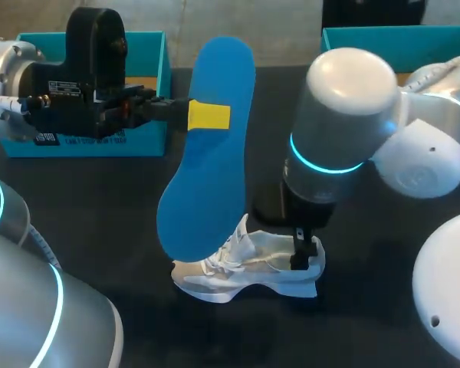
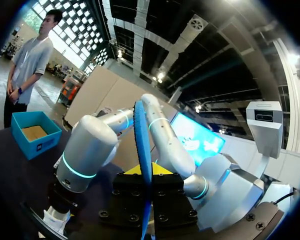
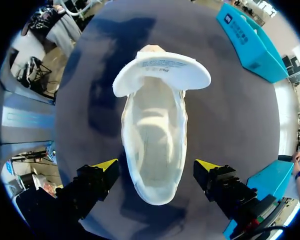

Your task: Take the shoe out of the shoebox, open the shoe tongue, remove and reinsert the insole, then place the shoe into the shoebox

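Pinching a smooth, curved blue insole (image 1: 207, 165) between its yellow tips, the left claw (image 1: 208, 115) holds it upright over the white shoe (image 3: 155, 130). The right claw (image 3: 156, 166) hangs wide open astride the heel, fingers (image 3: 97, 177) apart from it. The shoe stands mid-worktop (image 1: 100, 207), tongue (image 3: 162, 75) pulled open and sticking up. A blue shoebox (image 1: 84, 144) sits at the far edge.
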`<act>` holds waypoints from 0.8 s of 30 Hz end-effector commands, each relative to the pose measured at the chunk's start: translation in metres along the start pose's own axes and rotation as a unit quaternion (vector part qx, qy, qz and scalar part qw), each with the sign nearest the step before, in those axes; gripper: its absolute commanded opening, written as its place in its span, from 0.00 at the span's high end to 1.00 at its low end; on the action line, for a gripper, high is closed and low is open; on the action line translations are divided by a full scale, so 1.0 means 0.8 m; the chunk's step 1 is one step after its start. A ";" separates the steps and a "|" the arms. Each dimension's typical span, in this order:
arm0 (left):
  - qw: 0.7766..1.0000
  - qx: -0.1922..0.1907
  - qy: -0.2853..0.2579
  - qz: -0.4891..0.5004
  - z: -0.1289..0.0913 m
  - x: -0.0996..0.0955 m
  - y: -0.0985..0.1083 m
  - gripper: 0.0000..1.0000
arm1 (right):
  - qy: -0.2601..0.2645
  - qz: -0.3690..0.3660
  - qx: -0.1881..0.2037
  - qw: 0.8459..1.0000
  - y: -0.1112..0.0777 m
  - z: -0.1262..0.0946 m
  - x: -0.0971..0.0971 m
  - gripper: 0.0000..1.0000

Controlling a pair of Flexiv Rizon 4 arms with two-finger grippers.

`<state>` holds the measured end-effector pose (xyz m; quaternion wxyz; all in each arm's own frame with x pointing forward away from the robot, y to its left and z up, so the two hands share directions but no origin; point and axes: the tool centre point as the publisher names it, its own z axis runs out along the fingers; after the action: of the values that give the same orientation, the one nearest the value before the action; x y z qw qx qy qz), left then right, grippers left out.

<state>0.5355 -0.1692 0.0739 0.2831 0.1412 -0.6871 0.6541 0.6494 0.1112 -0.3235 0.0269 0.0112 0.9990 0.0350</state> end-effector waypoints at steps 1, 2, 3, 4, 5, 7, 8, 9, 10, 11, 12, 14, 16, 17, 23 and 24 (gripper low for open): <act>1.000 -0.001 -0.001 0.000 0.002 0.000 0.000 1.00 | -0.001 0.000 -0.002 1.000 -0.003 0.002 0.002 0.00; 1.000 -0.001 -0.001 0.000 0.002 0.000 0.000 1.00 | 0.000 -0.001 -0.004 1.000 -0.004 0.002 0.002 0.00; 1.000 -0.001 -0.001 0.000 0.002 0.000 0.000 1.00 | 0.001 -0.002 -0.004 1.000 -0.005 0.003 0.003 0.00; 1.000 -0.001 -0.001 0.000 0.002 0.000 0.000 1.00 | 0.002 -0.003 -0.005 1.000 -0.007 0.004 0.002 0.00; 1.000 -0.001 -0.001 0.000 0.002 0.000 0.000 1.00 | 0.003 -0.003 -0.006 1.000 -0.008 0.004 0.002 0.00; 1.000 -0.001 -0.001 0.000 0.002 0.000 0.000 1.00 | 0.004 -0.003 -0.007 1.000 -0.011 0.004 0.002 0.00; 1.000 -0.001 -0.001 0.000 0.002 0.000 0.000 1.00 | 0.005 -0.004 -0.006 1.000 -0.013 0.004 0.002 0.00; 1.000 -0.001 -0.001 0.000 0.002 0.000 0.000 1.00 | 0.006 -0.004 -0.006 1.000 -0.014 0.004 0.002 0.00; 1.000 -0.001 -0.001 0.000 0.002 0.000 0.000 1.00 | 0.008 -0.004 -0.004 1.000 -0.016 0.004 0.001 0.00; 1.000 -0.001 -0.001 0.000 0.002 0.000 0.000 1.00 | 0.009 -0.004 -0.003 1.000 -0.016 0.003 0.000 0.00; 1.000 -0.001 -0.001 0.000 0.002 0.000 0.000 1.00 | 0.008 -0.004 -0.003 1.000 -0.015 0.000 -0.002 0.00; 1.000 -0.001 -0.001 0.000 0.002 0.000 0.000 1.00 | 0.004 -0.006 -0.002 1.000 -0.010 -0.004 -0.008 0.00; 1.000 -0.001 -0.001 0.000 0.002 0.000 0.000 1.00 | 0.001 -0.010 -0.002 1.000 -0.006 -0.007 -0.014 0.00; 1.000 -0.001 -0.001 0.000 0.002 0.000 0.000 1.00 | 0.000 -0.013 -0.004 1.000 -0.003 -0.007 -0.018 0.00; 1.000 -0.001 -0.001 0.000 0.002 0.000 0.000 1.00 | -0.003 -0.025 -0.012 1.000 0.012 -0.002 -0.032 0.00; 1.000 -0.001 -0.001 0.000 0.002 0.000 0.000 1.00 | -0.002 -0.026 -0.012 1.000 0.014 0.000 -0.034 0.00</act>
<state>0.5355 -0.1692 0.0739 0.2830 0.1412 -0.6871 0.6541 0.6712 0.1142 -0.3136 0.0349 -0.0136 0.9981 0.0488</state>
